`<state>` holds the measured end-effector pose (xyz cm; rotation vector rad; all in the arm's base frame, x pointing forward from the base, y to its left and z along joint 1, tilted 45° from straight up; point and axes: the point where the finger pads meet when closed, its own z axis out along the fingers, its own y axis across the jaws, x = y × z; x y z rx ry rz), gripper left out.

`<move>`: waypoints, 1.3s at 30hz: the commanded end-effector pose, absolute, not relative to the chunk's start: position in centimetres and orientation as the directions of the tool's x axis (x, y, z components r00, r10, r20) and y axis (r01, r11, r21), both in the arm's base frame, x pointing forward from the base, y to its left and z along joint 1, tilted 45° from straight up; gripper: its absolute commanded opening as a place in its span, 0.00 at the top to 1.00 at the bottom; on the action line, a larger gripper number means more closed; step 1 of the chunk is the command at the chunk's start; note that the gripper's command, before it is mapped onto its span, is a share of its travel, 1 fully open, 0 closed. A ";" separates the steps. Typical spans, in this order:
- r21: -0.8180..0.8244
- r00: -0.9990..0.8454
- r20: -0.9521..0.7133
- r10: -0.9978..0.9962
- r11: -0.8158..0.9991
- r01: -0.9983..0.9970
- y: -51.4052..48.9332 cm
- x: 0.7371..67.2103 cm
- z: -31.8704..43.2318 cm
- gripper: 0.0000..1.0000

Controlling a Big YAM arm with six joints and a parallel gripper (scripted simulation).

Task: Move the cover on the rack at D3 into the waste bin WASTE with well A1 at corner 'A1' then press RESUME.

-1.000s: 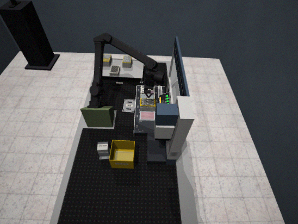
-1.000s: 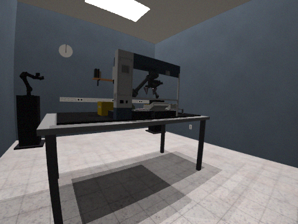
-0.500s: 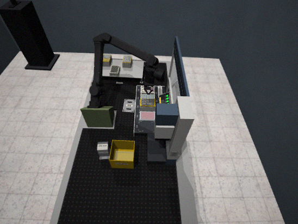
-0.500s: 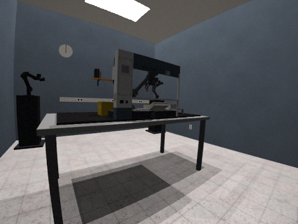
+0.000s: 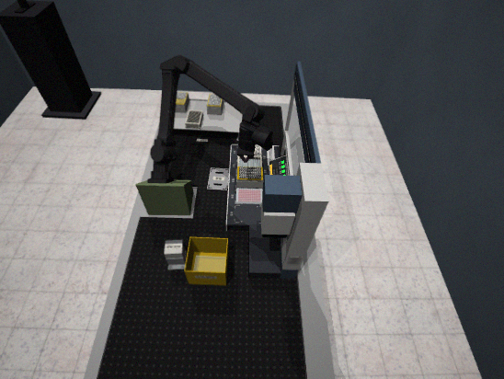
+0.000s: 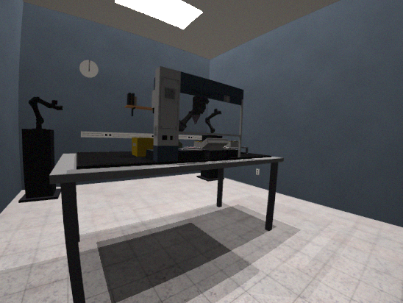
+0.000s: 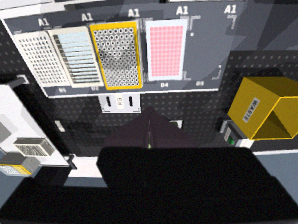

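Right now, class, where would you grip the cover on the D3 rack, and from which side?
Probably its two long edges, from straight above: the D3 rack lies flat, and its width is the shorter span. The reservoir crowds one long edge, so descend squarely. The gripper is shut and empty; open the fingers first.

We see dark blue walls (image 6: 312, 110) around a pale tiled floor (image 6: 323, 257). Far above the gripper, a ceiling light panel (image 6: 158, 12) glows; well behind it, a round wall clock (image 6: 88, 68) hangs.

A round wall clock (image 6: 89, 68) hangs above a second arm (image 6: 43, 107) on a black pedestal (image 6: 37, 162).
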<state>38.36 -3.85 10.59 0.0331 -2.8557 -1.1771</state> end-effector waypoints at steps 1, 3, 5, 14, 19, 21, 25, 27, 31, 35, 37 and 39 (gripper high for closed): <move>0.701 -0.999 -0.002 -0.055 0.712 -0.041 -5.6 38.5 9.5 1.00; 0.700 -0.998 -0.003 -0.055 0.713 -0.041 -6.0 38.4 9.2 1.00; 0.693 -0.998 -0.023 -0.063 0.719 -0.061 -6.4 39.1 9.4 1.00; 0.701 -0.998 -0.002 -0.055 0.712 -0.041 -9.4 36.7 5.9 1.00; 0.696 -0.998 -0.010 -0.055 0.716 -0.047 -11.4 36.2 4.5 1.00; 0.696 -0.998 -0.010 -0.055 0.716 -0.047 -11.4 36.2 4.5 1.00; 0.691 -0.998 -0.020 -0.056 0.721 -0.054 -13.0 36.0 3.4 1.00; 0.684 -0.998 -0.031 -0.056 0.727 -0.062 -14.1 36.2 3.0 1.00; 0.677 -0.998 -0.039 -0.056 0.733 -0.068 -15.9 35.9 1.8 1.00; 0.675 -0.998 -0.039 -0.057 0.734 -0.068 -17.4 35.3 0.5 1.00; 0.675 -0.998 -0.039 -0.057 0.734 -0.068 -17.7 35.1 0.1 1.00; 0.689 -0.997 -0.019 -0.077 0.722 -0.069 -16.6 34.4 -0.5 1.00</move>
